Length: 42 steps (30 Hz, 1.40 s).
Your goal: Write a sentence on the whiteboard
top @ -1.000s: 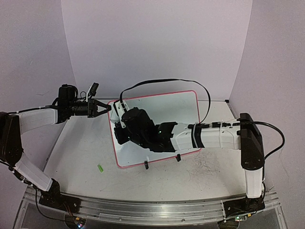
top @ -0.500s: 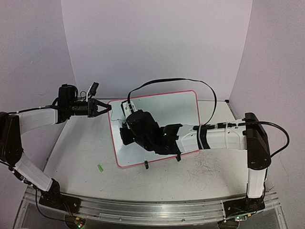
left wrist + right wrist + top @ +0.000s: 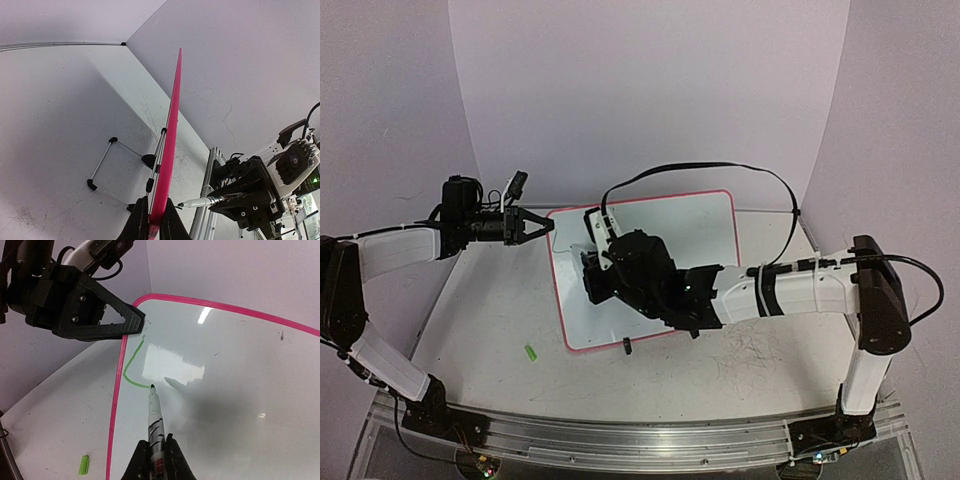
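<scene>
**Ana:** Since a second ago the right arm (image 3: 800,290) has swung its elbow out toward the table's right edge. Its wrist has slid a little way across the whiteboard (image 3: 705,225), away from the board's left rim.

**Ben:** And the other arm?

**Ana:** Unmoved. The left pincer (image 3: 545,227) is clamped tight on the pink rim at the board's upper left corner. Its wrist view shows the rim edge-on between the two fingers.

**Ben:** Where does the board sit?

**Ana:** About mid-table, toward the far edge. It stands tilted back on its two black clip feet (image 3: 627,347), with its lower edge down on the table (image 3: 490,310).

**Ben:** What is the right pincer (image 3: 156,452) doing?

**Ana:** It is closed on a marker (image 3: 155,420), the fingers pinching the barrel. The tip touches the white surface.

**Ben:** Any writing?

**Ana:** One green stroke (image 3: 131,367). It runs down just beside the left rim, hooks to the right and ends at the marker's tip, shaped like an L.

**Ben:** Anything else on the table?

**Ana:** A small green cap (image 3: 531,353) lies toward the near left corner, apart from the board's lower left corner. Faint grey scribbles (image 3: 750,350) mark the table toward the near right.
</scene>
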Available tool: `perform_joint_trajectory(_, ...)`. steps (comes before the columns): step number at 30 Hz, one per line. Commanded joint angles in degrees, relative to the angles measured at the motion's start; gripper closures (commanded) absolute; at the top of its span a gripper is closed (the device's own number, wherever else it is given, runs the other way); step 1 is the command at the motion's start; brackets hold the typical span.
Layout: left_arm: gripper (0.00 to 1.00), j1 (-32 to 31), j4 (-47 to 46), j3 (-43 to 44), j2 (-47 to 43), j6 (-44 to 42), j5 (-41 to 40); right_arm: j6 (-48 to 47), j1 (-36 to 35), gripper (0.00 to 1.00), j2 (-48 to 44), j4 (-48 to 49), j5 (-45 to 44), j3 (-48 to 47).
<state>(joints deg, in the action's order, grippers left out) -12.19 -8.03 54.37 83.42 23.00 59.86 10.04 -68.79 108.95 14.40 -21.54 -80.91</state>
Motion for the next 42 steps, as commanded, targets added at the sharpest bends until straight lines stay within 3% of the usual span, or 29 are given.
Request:
perform_joint_trajectory(1, 0.92, -0.03, -1.14, 0.5, -2.12, 1.69, 0.98, -1.17, 0.04, 1.0, 0.41, 3.19, -0.82, -3.96)
perform_joint_trajectory(42, 0.93, -0.03, -1.11, 0.75, -1.93, 1.65, 1.56, 1.12, 1.91, 1.0, 5.51, -3.46, -2.49, -9.14)
